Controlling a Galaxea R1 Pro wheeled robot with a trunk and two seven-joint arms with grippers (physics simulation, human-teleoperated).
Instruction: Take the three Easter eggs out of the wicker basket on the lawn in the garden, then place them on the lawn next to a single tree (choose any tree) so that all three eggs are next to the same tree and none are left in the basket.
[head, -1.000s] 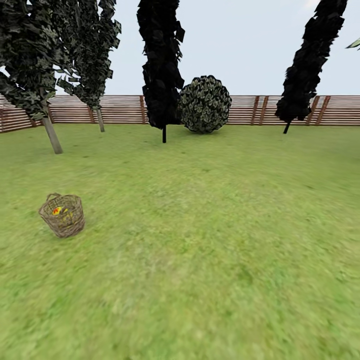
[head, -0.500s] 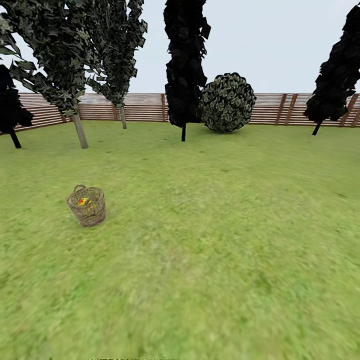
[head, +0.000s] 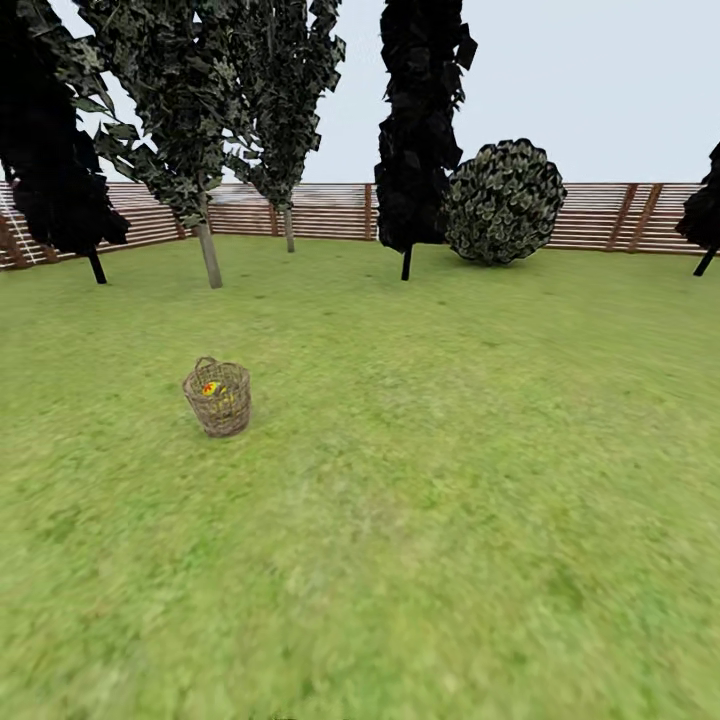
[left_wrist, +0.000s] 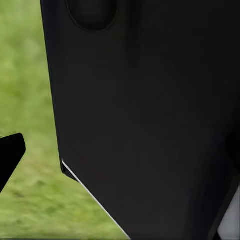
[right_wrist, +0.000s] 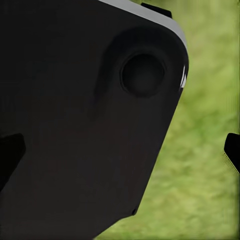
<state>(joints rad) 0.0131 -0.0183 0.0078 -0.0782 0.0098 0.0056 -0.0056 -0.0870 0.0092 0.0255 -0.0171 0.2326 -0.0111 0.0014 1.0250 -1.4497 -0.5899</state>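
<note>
Item one, your wicker basket (head: 217, 398): it stands upright on the lawn (head: 430, 500), left of centre in the head view and still well ahead of you, open mouth up, one small loop handle raised at its rim. Contents: a patch of yellow with a red spot shows through the mouth, which reads as the Easter eggs (head: 211, 388); how many lie inside you cannot count at this range, and none show on the grass around it, so judge the unloading as not begun. Item two, candidate trees: a tree with a pale straight trunk (head: 208, 255) stands behind the basket and is the nearest of the row; a second pale-trunked tree (head: 289, 229) stands further back by the slat fence (head: 320, 208). Dark narrow conifers (head: 418, 130) and a round bush (head: 504, 201) fill out the line and are not your targets. The nearest trunk looks the sensible choice, since it keeps each carry from the basket short. Item three, your arms: both wrist views look onto large black robot panels close before the lens with blurred grass beyond, which suggests the arms are tucked in for driving rather than reaching. Dark finger tips sit at the edges of each wrist view, but whether either pincer is released or clenched you cannot tell. Next call, as a judgement: close on the basket until it sits within reach.
</note>
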